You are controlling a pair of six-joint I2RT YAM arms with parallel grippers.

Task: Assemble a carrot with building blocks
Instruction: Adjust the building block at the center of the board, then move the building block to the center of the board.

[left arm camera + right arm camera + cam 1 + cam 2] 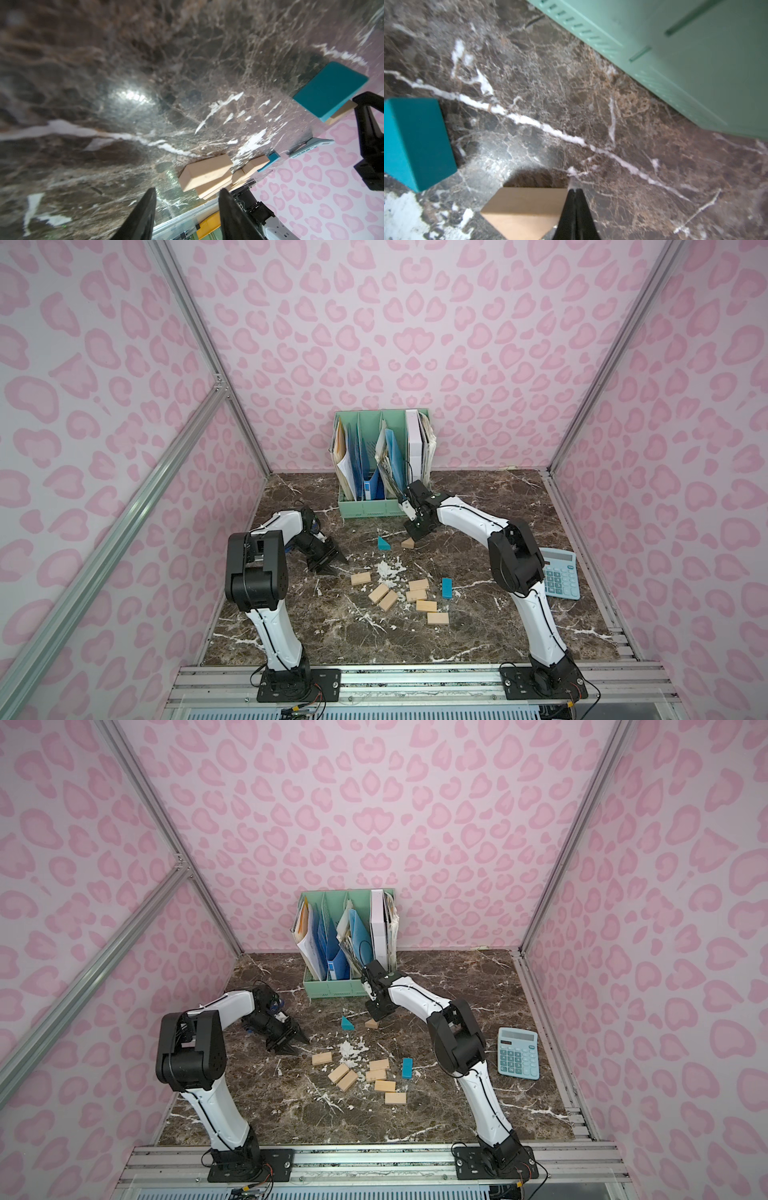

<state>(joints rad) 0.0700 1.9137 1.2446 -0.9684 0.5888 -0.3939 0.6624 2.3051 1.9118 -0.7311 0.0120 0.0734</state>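
The building blocks lie loose on the dark marble table (291, 626), and no carrot shape shows. Several tan rectangles (418, 584) are scattered mid-table, with a teal rectangle (446, 588) to their right. Farther back sit a teal triangle (383, 544) and a tan triangle (408, 543). My right gripper (415, 540) is shut and holds nothing. In the right wrist view its tips (574, 190) rest against the tan triangle's (523, 209) edge, with the teal triangle (417, 141) beside it. My left gripper (338, 567) hangs open and empty, left of the tan rectangles (205, 172).
A mint-green file organiser (382, 472) full of papers stands at the back, just behind the right gripper. A light blue calculator (561, 578) lies at the right, by the right arm. White marble markings show among the blocks. Pink patterned walls close in three sides.
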